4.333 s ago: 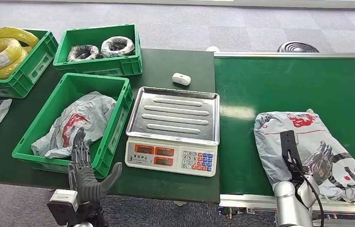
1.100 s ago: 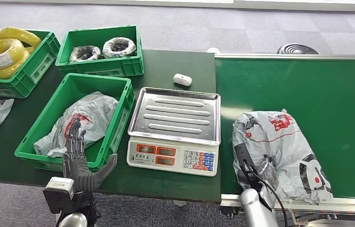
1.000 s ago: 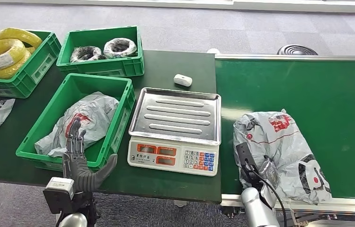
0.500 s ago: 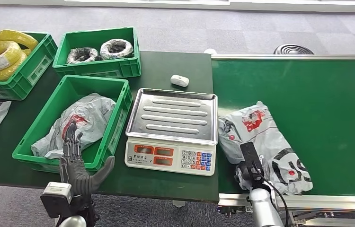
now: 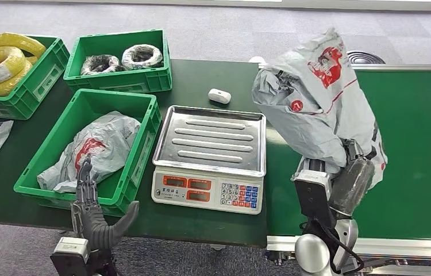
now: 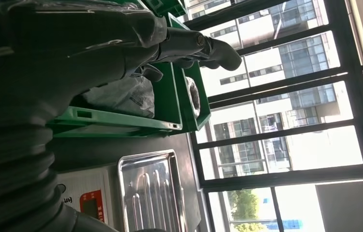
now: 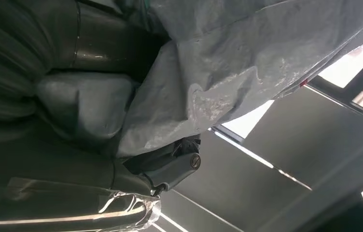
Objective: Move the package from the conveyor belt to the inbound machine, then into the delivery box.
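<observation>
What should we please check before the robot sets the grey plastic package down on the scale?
1. Grip: right hand holds the grey plastic package by its lower end: ok.
2. Package lifted above the green conveyor belt: ok.
3. Steel tray of the white electronic scale is bare: ok.
4. Left hand is open, by the green plastic crate, away from the scale: ok.
5. Small white device sits behind the scale, off the tray: ok.
6. Grip firmness: cannot tell.

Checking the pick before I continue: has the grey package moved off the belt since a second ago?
Yes. The grey package is lifted off the conveyor belt in the right hand, hanging nearer the scale.
</observation>
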Controlling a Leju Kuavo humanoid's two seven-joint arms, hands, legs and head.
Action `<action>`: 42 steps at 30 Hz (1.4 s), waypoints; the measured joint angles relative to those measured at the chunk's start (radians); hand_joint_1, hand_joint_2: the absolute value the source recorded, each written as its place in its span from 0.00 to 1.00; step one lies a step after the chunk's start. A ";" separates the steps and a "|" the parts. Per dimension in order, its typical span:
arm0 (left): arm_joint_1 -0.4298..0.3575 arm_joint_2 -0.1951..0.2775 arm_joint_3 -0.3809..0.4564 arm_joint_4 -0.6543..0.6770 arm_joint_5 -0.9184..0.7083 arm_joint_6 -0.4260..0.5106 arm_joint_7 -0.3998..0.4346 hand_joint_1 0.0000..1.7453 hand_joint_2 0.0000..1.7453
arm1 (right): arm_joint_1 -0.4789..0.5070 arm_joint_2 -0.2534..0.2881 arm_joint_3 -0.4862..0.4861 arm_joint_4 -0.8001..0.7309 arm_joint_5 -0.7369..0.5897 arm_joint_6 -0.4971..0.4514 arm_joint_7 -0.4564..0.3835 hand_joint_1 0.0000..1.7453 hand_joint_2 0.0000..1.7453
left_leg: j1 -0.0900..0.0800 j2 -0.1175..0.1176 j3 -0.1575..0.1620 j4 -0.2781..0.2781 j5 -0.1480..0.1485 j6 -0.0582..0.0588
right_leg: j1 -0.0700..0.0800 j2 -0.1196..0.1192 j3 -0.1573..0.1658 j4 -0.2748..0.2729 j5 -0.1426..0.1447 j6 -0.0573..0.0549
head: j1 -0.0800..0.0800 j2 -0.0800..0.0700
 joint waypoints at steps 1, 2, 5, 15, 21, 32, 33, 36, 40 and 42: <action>-0.004 -0.002 -0.004 0.003 0.000 0.003 0.000 0.00 1.00 | 0.002 0.007 0.010 -0.036 0.013 -0.005 -0.011 1.00 1.00 | 0.000 0.000 0.000 0.000 0.000 0.000 | 0.000 0.000 0.000 0.000 0.000 0.000 | 0.000 0.000; -0.009 -0.003 -0.008 0.006 0.001 0.006 0.000 0.00 1.00 | 0.002 0.016 0.014 -0.065 0.020 -0.007 -0.029 1.00 1.00 | 0.000 0.000 0.000 0.000 0.000 0.000 | 0.000 0.000 0.000 0.000 0.000 0.000 | 0.000 0.000; -0.026 -0.008 -0.017 0.016 0.005 0.012 0.000 0.00 1.00 | -0.001 0.049 0.017 -0.118 0.016 -0.009 -0.091 1.00 1.00 | 0.000 0.000 0.001 0.000 0.000 0.000 | 0.000 0.000 0.001 0.000 0.000 0.000 | 0.000 0.000; -0.083 -0.010 -0.040 0.052 0.040 0.008 0.003 0.00 1.00 | -0.206 0.041 0.071 0.057 -0.123 0.132 -0.017 1.00 1.00 | 0.000 0.000 0.002 0.000 0.001 -0.001 | 0.000 0.000 0.002 0.000 0.001 0.000 | 0.000 0.000; -0.113 -0.009 -0.054 0.076 0.052 0.005 0.003 0.00 1.00 | -0.336 0.034 0.171 0.276 -0.165 0.226 -0.092 1.00 1.00 | 0.000 -0.001 0.001 0.000 0.002 -0.001 | 0.000 0.000 0.002 0.001 0.001 -0.001 | 0.000 0.000; -0.111 -0.009 -0.061 0.085 0.056 0.010 0.008 0.00 1.00 | -0.409 0.035 0.254 0.508 -0.242 0.233 -0.113 1.00 1.00 | 0.000 -0.002 -0.001 0.000 0.002 -0.001 | 0.000 -0.001 0.000 0.001 0.001 -0.001 | 0.000 0.000; -0.111 -0.009 -0.061 0.086 0.056 0.009 0.010 0.00 1.00 | -0.413 0.036 0.255 0.534 -0.252 0.232 -0.118 1.00 1.00 | 0.000 -0.002 -0.001 0.000 0.002 -0.001 | 0.000 -0.001 0.000 0.001 0.001 -0.001 | 0.000 0.000; -0.110 -0.009 -0.061 0.086 0.054 0.007 0.016 0.00 1.00 | -0.419 0.039 0.255 0.620 -0.288 0.225 -0.145 1.00 1.00 | 0.000 -0.002 -0.001 0.000 0.002 -0.001 | 0.000 -0.001 0.000 0.001 0.001 -0.001 | 0.000 0.000; -0.106 -0.011 -0.060 0.084 0.045 0.004 0.027 0.00 1.00 | -0.413 0.050 0.253 0.754 -0.340 0.211 -0.195 1.00 1.00 | 0.000 -0.002 -0.001 0.000 0.002 -0.001 | 0.000 -0.001 0.000 0.001 0.001 -0.001 | 0.000 0.000; -0.101 -0.012 -0.059 0.082 0.038 0.004 0.032 0.00 1.00 | -0.399 0.058 0.253 0.814 -0.365 0.207 -0.216 1.00 1.00 | 0.000 -0.002 -0.001 0.000 0.001 -0.001 | 0.000 -0.001 0.000 0.001 0.001 -0.001 | 0.000 0.000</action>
